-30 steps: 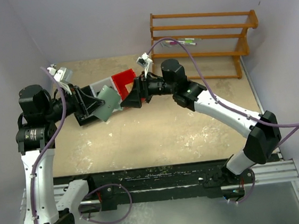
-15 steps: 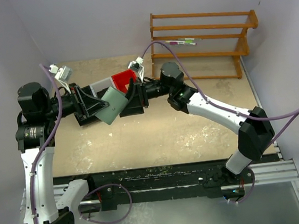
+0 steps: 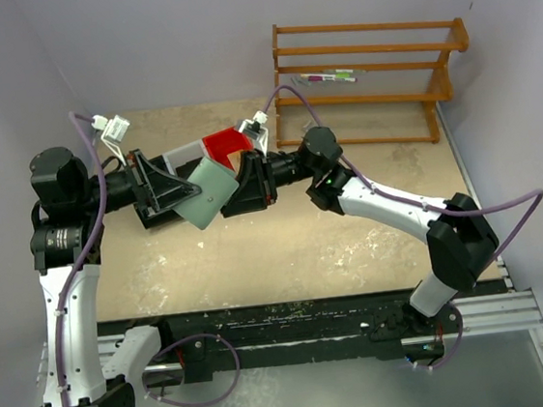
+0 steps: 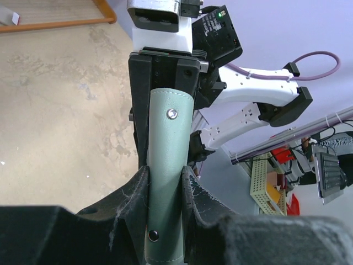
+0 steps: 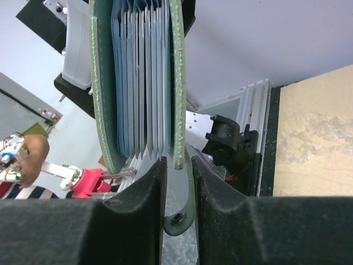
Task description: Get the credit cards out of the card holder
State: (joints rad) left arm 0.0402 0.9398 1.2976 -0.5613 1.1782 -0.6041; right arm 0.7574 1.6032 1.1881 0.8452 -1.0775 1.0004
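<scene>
Card holder [image 3: 204, 193] hangs above the desk [image 3: 286, 250], clamped in our left hand [image 4: 165, 182] — our right hand [image 5: 179, 190] is still closing onto its flap, so we can start drawing the credit cards [image 5: 140, 77].

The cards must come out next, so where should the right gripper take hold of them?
Probably the cards' free edges, fanned between the holder's two green covers. Come in from the open side facing the right gripper, jaws flat to the cards; the left gripper clamps the opposite end.
</scene>
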